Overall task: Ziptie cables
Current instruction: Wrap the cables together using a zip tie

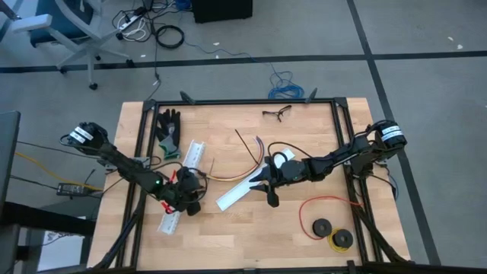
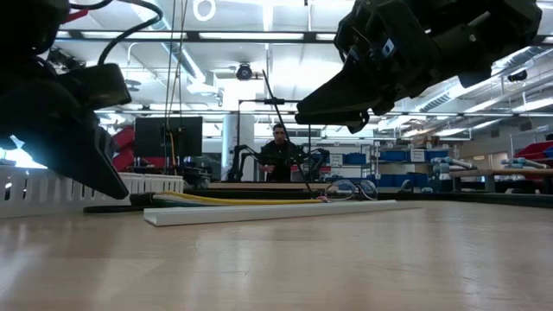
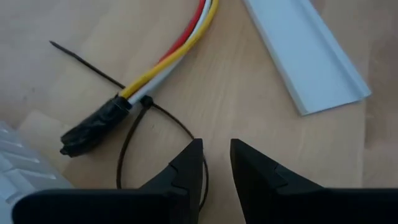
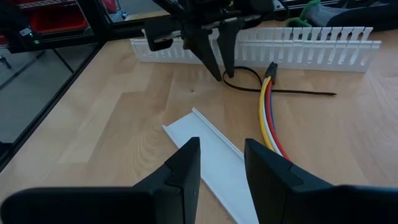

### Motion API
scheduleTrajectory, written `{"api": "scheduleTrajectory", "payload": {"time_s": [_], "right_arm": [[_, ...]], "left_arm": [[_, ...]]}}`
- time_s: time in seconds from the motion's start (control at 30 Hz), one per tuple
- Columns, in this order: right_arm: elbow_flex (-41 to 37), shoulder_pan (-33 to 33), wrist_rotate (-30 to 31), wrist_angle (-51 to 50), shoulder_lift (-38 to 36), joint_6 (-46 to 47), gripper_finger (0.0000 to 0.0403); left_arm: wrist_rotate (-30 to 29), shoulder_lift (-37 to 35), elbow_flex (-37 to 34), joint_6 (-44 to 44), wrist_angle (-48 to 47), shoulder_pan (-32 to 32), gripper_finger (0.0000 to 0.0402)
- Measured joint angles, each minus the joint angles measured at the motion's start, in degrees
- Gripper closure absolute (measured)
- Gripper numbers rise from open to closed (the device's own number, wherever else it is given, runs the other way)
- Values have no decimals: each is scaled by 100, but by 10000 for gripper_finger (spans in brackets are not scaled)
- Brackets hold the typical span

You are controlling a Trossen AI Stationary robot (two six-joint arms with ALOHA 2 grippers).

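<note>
Colored cables [image 3: 177,50] flat on the table, black zip tie [image 3: 134,134] looped loosely beside them

The cables [image 3: 177,46] run red, white and yellow into a black-taped end beside a black zip tie [image 3: 134,134], a white plastic channel [image 3: 308,53] lies on the pale wood-grain tabletop [image 3: 249,106], and both pincers are black.

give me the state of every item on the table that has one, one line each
cables: lying flat on the table, bundled, black zip tie looped loosely beside the dark plug
left gripper: jaws slightly apart, holding nothing, just above the zip tie loop
right gripper: jaws apart, empty, over the white channel cover
slotted white channel: lying flat behind the plug
</note>
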Motion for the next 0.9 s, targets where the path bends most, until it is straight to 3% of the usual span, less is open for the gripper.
{"api": "scheduleTrajectory", "payload": {"time_s": [0.17, 0.43, 0.7, 0.9], "right_arm": [[-1, 7, 0, 0, 0, 0, 291], [0, 9, 0, -3, 0, 0, 290], [1, 11, -2, -4, 2, 2, 290], [1, 11, -2, -2, 2, 4, 290]], "left_arm": [[363, 4, -1, 4, -23, 166, 309], [479, 239, 15, -413, -255, 284, 315], [576, 249, -8, -620, -388, 321, 390], [432, 259, 20, -585, -240, 301, 398]]}}
